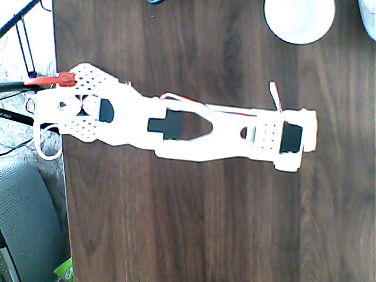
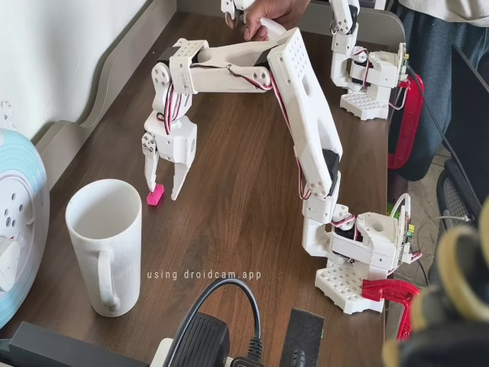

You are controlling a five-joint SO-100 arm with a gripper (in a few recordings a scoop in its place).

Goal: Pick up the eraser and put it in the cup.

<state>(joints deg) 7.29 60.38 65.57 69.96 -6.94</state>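
Cup (image 2: 105, 245) upright on surface (image 2: 229, 222), nothing visible inside. Eraser (image 2: 155, 196) lies on the surface beside the cup, between the spread fingers (image 2: 152, 170), apparently touching the left one; not gripped.

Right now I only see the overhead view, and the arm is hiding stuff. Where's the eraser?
Observer: In the fixed view the eraser lies on the table, right under the arm's tip.
Operator: Are the jaws open?
Observer: Yes, they are open and pointing down. The eraser sits by the tip of the left finger as that picture shows it, and it isn't gripped.
Operator: Is the cup standing up?
Observer: Yes. The cup stands upright with its handle toward the camera, close to the eraser at the picture's lower left.
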